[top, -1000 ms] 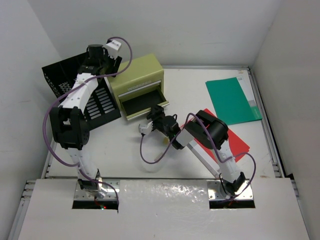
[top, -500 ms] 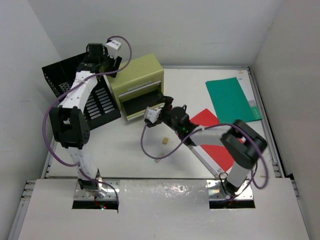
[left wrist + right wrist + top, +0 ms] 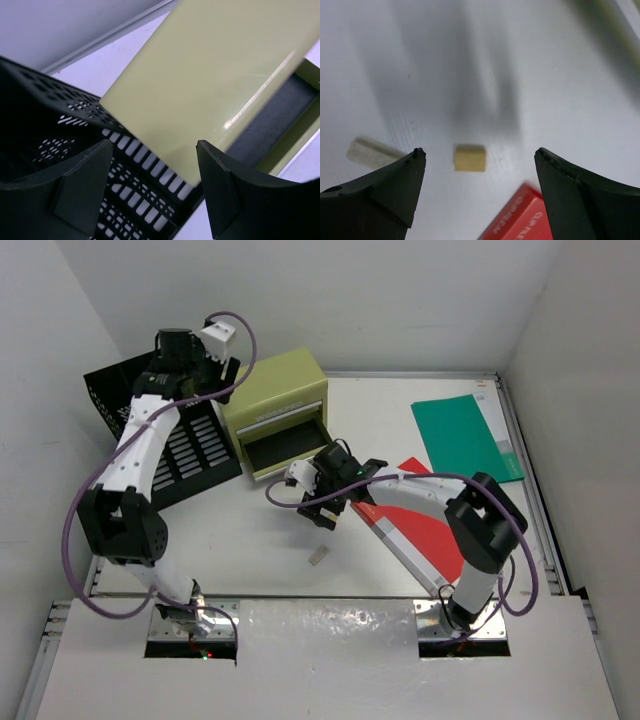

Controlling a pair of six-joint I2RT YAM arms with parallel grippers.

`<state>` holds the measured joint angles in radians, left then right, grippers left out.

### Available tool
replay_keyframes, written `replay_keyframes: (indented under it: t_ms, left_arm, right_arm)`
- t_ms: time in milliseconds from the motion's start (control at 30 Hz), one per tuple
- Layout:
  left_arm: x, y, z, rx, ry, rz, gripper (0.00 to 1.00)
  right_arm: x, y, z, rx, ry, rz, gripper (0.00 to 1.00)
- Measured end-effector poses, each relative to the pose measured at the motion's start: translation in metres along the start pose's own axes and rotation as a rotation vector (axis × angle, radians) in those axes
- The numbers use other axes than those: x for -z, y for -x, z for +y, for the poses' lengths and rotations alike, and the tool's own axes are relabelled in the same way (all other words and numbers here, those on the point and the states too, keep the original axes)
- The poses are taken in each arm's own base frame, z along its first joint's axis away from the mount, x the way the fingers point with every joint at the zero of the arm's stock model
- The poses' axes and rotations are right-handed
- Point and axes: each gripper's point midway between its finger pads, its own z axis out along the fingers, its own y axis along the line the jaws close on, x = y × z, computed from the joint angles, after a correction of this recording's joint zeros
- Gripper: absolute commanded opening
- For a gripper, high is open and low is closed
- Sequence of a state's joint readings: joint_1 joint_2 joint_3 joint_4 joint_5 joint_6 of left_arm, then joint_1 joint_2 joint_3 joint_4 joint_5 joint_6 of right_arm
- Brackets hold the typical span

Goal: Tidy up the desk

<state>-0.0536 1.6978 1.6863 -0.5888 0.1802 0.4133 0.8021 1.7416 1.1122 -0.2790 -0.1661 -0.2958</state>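
Now right claw (image 3: 480, 151) (spread wide) has left drawer (image 3: 285, 450) for tan block (image 3: 469, 158).

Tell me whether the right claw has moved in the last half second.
Yes. The right claw has pulled back from the olive drawer box toward the near edge, and now hangs open over the small tan block.

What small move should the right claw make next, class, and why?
Probably lower the right claw straight down and close on the small tan block. Its jaws stand open, the block lies on the desk roughly between them, untouched, with a pale piece off to one side.
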Motion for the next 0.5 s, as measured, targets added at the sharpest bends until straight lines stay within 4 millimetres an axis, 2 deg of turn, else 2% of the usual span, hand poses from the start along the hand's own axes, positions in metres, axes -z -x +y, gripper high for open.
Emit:
replay_keyframes:
  t_ms: [100, 200, 367, 500]
  left_arm:
    - [0.025, 0.004, -0.004, -0.010, 0.008, -0.030, 0.67]
    - [0.041, 0.004, -0.006, -0.018, 0.018, -0.048, 0.67]
    - [0.044, -0.001, -0.008, -0.024, 0.019, -0.042, 0.67]
    - [0.043, -0.005, -0.008, -0.033, 0.017, -0.034, 0.67]
  right_arm:
    - [-0.009, -0.026, 0.015, -0.047, 0.063, 0.094, 0.73]
    - [-0.011, -0.040, 0.022, -0.073, 0.085, 0.145, 0.73]
    - [-0.010, -0.046, 0.024, -0.079, 0.099, 0.178, 0.72]
    - [-0.014, -0.043, 0.022, -0.082, 0.113, 0.203, 0.73]
